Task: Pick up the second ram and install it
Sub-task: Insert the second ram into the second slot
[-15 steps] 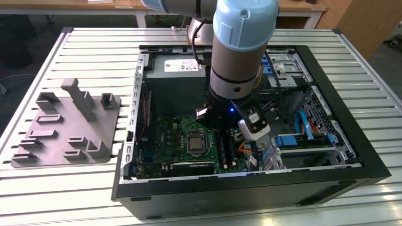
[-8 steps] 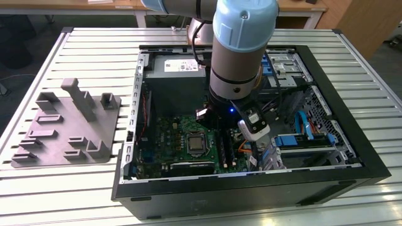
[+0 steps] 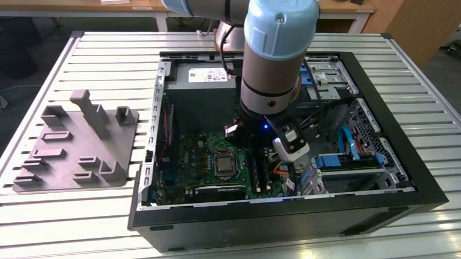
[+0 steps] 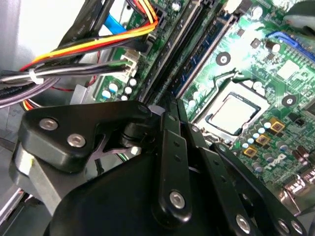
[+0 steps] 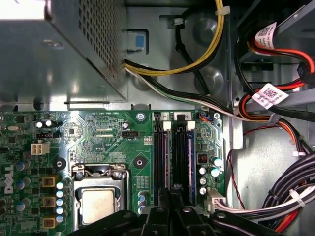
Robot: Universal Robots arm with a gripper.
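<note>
On the slatted table (image 3: 94,48), at the exterior view's left, lay a grey holder tray (image 3: 75,143). To its right stood the open computer case (image 3: 403,178), the arm (image 3: 277,59) reaching down into it. The gripper (image 5: 170,196) was poised over the green motherboard's (image 5: 98,132) black slots, its fingers (image 5: 160,216) drawn close together. A dark blue memory stick (image 5: 182,157) sat in one slot; whether the fingers pinched it could not be told.
</note>
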